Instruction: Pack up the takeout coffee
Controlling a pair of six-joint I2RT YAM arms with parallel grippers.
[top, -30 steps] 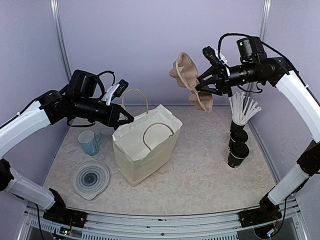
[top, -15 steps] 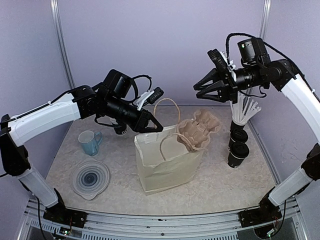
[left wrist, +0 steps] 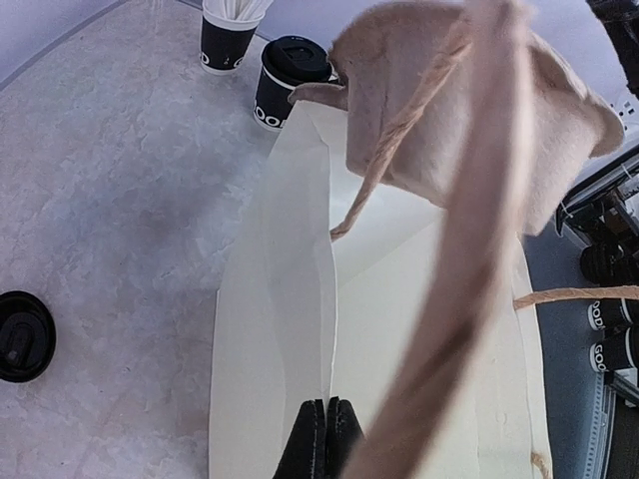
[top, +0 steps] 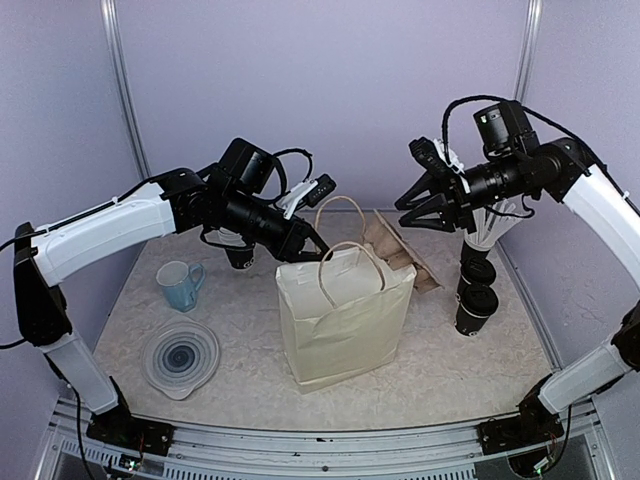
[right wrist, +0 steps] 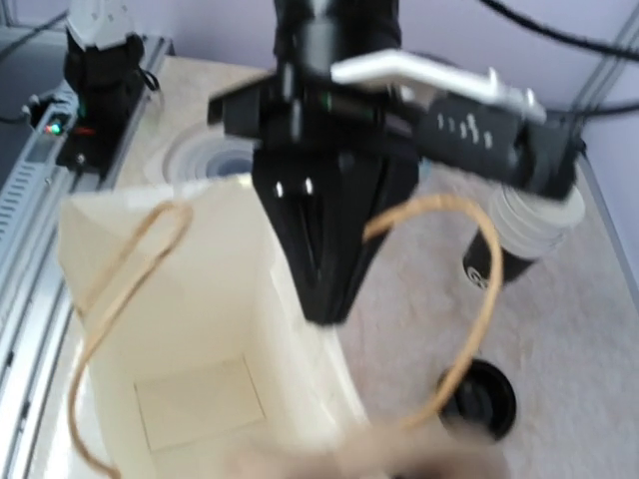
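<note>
A cream paper bag stands open mid-table. My left gripper is shut on its far-left rim; in the left wrist view the closed fingertips pinch the paper edge. The brown pulp carrier tray leans tilted at the bag's far right rim, and also shows in the left wrist view. I cannot tell how much of it is inside. My right gripper hangs open and empty above the tray. Two lidded black coffee cups stand at the right.
A black cup of white straws stands behind the coffee cups. A blue mug and a clear round lid lie at the left. A black cup sits behind the left arm. A loose black lid lies on the table.
The right gripper let go of the carrier tray, which dropped onto the bag's far rim and tilted. The left gripper dragged the bag to the right.
</note>
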